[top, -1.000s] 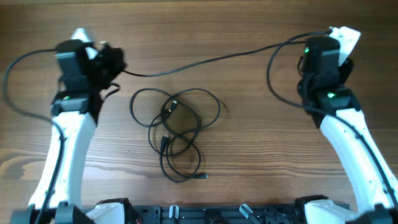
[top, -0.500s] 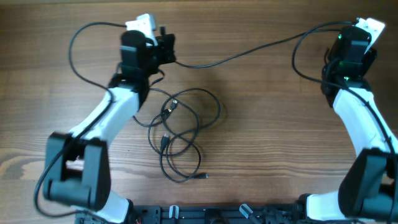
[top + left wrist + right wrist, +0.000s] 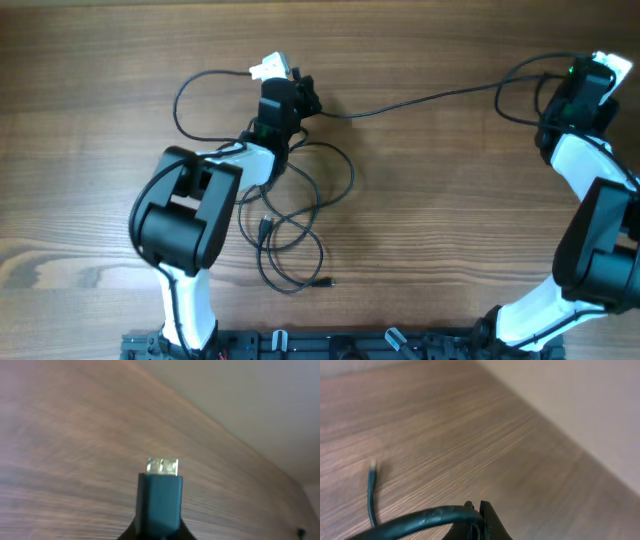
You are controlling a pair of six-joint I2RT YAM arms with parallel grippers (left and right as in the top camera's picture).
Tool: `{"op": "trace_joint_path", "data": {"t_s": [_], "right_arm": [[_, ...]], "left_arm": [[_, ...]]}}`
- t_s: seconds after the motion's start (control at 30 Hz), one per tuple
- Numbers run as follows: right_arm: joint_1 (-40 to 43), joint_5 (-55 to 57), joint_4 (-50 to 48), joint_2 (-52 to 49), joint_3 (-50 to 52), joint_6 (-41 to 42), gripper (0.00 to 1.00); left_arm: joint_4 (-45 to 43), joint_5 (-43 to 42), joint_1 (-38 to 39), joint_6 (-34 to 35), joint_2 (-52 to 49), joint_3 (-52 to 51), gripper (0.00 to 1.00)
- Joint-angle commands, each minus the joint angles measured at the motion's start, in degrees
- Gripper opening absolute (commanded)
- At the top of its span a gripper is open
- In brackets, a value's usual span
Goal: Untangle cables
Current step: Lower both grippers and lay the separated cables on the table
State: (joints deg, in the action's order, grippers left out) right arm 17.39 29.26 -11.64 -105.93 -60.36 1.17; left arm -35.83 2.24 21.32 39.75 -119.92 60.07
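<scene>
- Two grippers of mine are clamped on one long cable [image 3: 420,97]: left gripper [image 3: 300,98] pinches its plug [image 3: 161,497], right gripper [image 3: 479,510] its far end.
- Remaining cables [image 3: 290,215] lie looped on the table [image 3: 450,250], near my left gripper.
- Light, limp cord; I'd grip beside a plug.

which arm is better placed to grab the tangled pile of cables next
Left: the left gripper sits right beside the tangled cables, while the right gripper is far off to the right. Both are shut on the long cable.
</scene>
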Motion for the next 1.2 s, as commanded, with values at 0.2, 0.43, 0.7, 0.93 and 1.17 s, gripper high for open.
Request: {"op": "trace_joint_path", "data": {"t_s": [0.2, 0.43, 0.7, 0.93, 1.17], "right_arm": [[0.17, -28.48, -1.18, -3.76, -0.28, 0.55, 0.05], [-2.86, -32.83, -0.98, -4.35, -0.28, 0.26, 0.23], [-3.82, -32.76, 0.92, -4.35, -0.28, -1.14, 1.0], [-3.82, -23.98, 5.33, -4.33, -0.28, -1.16, 1.0], [-3.85, -22.84, 10.88, -4.33, -0.28, -2.69, 1.0]], "left_arm": [[0.44, 18.99, -0.61, 8.74, -2.36, 0.28, 0.13], [0.72, 22.29, -2.14, 8.72, -2.36, 0.28, 0.11], [3.82, 19.21, -5.9, 8.74, -2.36, 0.28, 0.06], [5.29, 12.72, -6.19, 8.72, -2.36, 0.26, 0.06], [6.51, -1.73, -6.16, 8.72, -2.36, 0.26, 0.04]]}}
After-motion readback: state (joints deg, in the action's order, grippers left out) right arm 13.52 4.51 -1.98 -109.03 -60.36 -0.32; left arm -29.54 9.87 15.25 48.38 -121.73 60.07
